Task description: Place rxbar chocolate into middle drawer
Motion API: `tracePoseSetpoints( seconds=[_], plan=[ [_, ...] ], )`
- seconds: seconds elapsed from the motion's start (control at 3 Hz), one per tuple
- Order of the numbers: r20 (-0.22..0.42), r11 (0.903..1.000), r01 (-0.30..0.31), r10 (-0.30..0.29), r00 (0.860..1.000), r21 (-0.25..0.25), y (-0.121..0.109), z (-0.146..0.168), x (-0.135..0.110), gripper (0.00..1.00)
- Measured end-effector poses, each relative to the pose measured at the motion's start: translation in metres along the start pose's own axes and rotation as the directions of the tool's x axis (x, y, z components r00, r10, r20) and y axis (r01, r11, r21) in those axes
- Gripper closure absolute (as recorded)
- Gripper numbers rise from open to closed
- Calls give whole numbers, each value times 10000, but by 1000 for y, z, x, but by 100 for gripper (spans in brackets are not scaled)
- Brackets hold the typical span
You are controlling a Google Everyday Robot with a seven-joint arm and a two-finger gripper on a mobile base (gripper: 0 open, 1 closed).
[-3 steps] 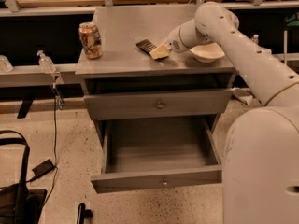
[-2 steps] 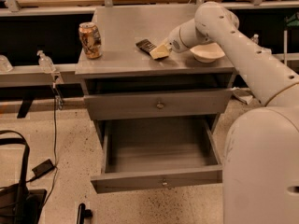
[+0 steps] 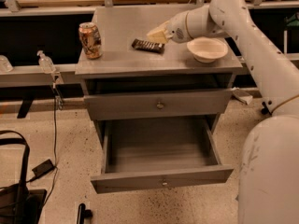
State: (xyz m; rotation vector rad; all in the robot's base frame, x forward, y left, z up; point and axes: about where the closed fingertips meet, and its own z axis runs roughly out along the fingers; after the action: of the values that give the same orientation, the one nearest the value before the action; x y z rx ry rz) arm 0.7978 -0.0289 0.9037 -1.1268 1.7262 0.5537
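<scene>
Presently the tool [image 3: 158,33] hung over the counter [image 3: 122,21], just above and beside the rxbar chocolate [image 3: 147,45]. No contact between them was evident. Whether the tool was released or clenched could not be told.

The bar lay flat on the counter at about 7 o'clock from the tool. Its long axis ran nearly 9-to-3, with the right end dipping slightly toward 4. The single arm reached in from the 3 o'clock side, so the bar's right end was the nearer one.

A can [image 3: 90,40] stood well apart at 9 o'clock of the bar, and a bowl [image 3: 207,49] sat at 3 o'clock.

The middle drawer [image 3: 159,148] stood pulled out below the shut upper drawer [image 3: 159,105], at 6 o'clock of the bar, with nothing visible in it. In my judgement the pick was not yet made, and a short descent toward 7 o'clock would be needed.
</scene>
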Motion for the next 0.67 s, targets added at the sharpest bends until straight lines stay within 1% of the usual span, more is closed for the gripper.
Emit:
tracePoseSetpoints(
  seconds=[0.33, 0.67],
  plan=[
    [276, 9997, 28, -22, 9996, -227, 6, -1, -9, 86],
    [272, 9995, 23, -15, 9996, -300, 8, 4, -8, 55]
  ],
)
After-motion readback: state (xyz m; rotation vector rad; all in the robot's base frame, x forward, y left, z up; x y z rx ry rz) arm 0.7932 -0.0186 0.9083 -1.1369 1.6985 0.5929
